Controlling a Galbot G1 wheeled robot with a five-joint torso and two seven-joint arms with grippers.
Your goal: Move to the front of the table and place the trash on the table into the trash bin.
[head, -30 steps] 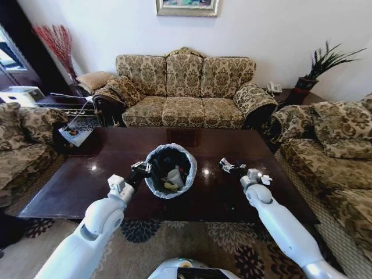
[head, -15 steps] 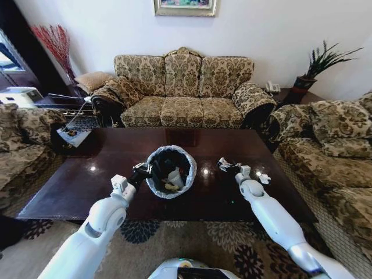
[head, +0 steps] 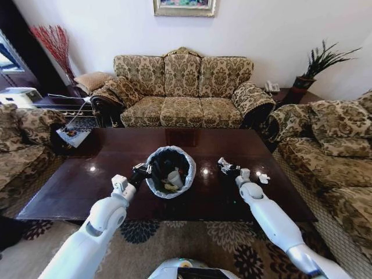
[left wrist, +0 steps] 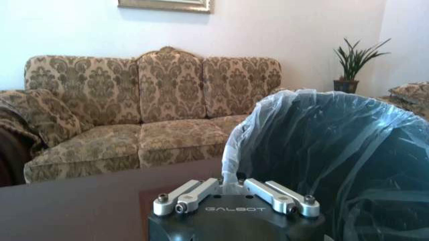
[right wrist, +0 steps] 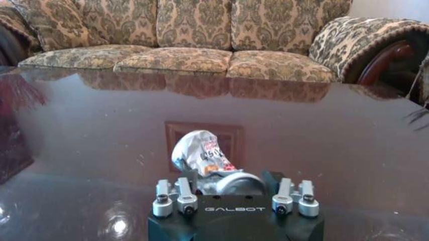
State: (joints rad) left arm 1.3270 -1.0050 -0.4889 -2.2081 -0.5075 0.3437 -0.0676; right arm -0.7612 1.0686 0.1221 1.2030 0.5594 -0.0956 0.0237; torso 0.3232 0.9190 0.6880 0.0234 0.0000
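Right pincer (head: 223,165), closing on a wrapper (right wrist: 199,153), has edged toward the bin (head: 170,172) at 9 o'clock; left pincer (head: 141,170) grips its rim: drop pending.

I see my left gripper (head: 141,170) at the trash bin (head: 170,172) rim, right gripper (head: 224,167) over the table (head: 70,186).

Your head camera looks down from above the table (head: 70,192), sofa (head: 183,87) at 12 o'clock. Both wrist cameras sit low and close over the tabletop, sharing that sofa.
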